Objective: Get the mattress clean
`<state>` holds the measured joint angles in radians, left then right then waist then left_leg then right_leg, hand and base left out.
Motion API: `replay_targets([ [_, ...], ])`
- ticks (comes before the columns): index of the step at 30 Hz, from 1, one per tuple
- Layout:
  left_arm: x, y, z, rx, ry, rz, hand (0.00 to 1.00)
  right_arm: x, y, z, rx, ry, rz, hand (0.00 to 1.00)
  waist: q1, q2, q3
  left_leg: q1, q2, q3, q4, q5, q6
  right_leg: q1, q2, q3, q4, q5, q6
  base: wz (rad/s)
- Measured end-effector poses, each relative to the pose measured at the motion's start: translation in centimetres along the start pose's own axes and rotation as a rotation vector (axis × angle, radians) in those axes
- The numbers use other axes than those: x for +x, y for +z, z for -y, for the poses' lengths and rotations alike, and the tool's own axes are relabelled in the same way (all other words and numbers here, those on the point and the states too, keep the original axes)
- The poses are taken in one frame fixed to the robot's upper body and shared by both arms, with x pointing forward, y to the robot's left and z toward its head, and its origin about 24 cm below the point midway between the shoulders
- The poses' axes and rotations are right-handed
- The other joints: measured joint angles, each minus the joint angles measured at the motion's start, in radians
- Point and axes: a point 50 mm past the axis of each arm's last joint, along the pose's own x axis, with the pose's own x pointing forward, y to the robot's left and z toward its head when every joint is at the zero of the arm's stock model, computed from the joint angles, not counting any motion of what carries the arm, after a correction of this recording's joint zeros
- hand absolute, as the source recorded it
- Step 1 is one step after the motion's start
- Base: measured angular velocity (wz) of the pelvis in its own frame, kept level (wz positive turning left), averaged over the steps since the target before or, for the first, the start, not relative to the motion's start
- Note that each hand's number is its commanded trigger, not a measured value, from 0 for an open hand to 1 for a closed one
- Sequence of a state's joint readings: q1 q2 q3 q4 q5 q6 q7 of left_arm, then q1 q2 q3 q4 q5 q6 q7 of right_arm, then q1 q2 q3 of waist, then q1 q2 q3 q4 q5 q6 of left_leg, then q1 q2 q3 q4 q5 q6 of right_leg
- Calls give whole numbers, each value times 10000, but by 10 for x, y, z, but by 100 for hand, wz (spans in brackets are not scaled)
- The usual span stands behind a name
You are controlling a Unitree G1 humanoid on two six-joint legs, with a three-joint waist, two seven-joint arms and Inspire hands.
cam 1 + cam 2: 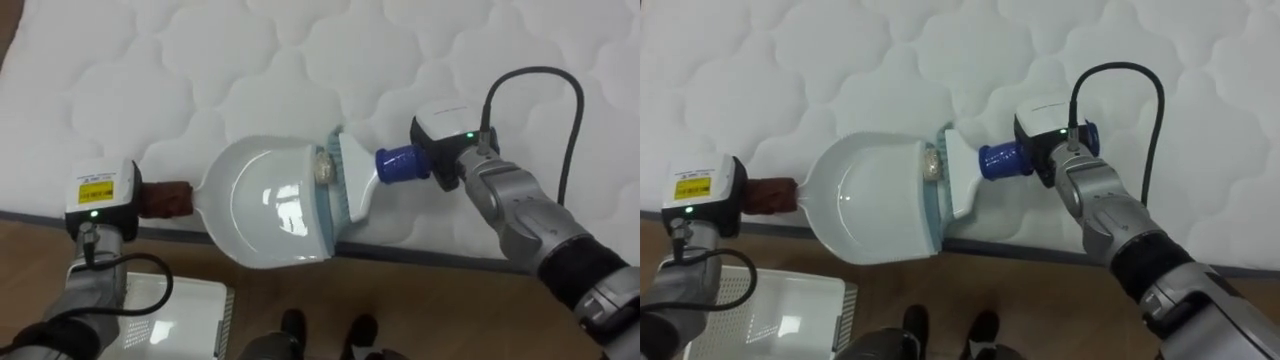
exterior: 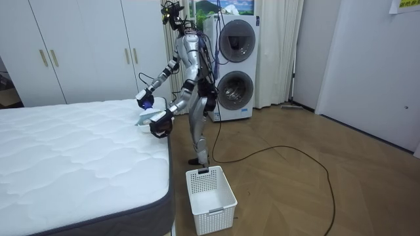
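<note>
One white quilted bed (image 1: 480, 40) fills the eye views, the robot standing at its edge with two stacked washing machines (image 2: 236, 65) behind it and one white slatted basket (image 2: 210, 196) on the wooden floor by its feet. One white dustpan (image 1: 265, 205) lies across the mattress's near edge, its brown handle gripped in the curled left robot hand (image 1: 100, 195) and its mouth facing one brush (image 1: 355, 180). The right robot hand (image 1: 450, 150) is closed round the brush's blue handle, and a single small pale scrap (image 1: 324, 168) sits between bristles and pan mouth, touching both.
</note>
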<state>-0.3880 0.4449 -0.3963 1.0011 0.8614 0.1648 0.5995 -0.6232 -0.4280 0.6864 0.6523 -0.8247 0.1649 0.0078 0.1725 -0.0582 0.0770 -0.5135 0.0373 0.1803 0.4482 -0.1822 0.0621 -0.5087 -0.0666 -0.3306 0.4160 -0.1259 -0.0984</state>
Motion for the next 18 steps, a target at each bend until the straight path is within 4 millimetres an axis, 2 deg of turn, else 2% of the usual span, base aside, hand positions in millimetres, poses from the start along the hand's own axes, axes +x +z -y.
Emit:
replay_targets([
  [18, -1, 0, 1, 37, -8, -5, 100, 0, 0, 0, -3, 49, 14, 100, 4, -8, -6, 17, -9, 56, -14, 2, 3, -11, -6, 51, -8, -5, 1, 0],
])
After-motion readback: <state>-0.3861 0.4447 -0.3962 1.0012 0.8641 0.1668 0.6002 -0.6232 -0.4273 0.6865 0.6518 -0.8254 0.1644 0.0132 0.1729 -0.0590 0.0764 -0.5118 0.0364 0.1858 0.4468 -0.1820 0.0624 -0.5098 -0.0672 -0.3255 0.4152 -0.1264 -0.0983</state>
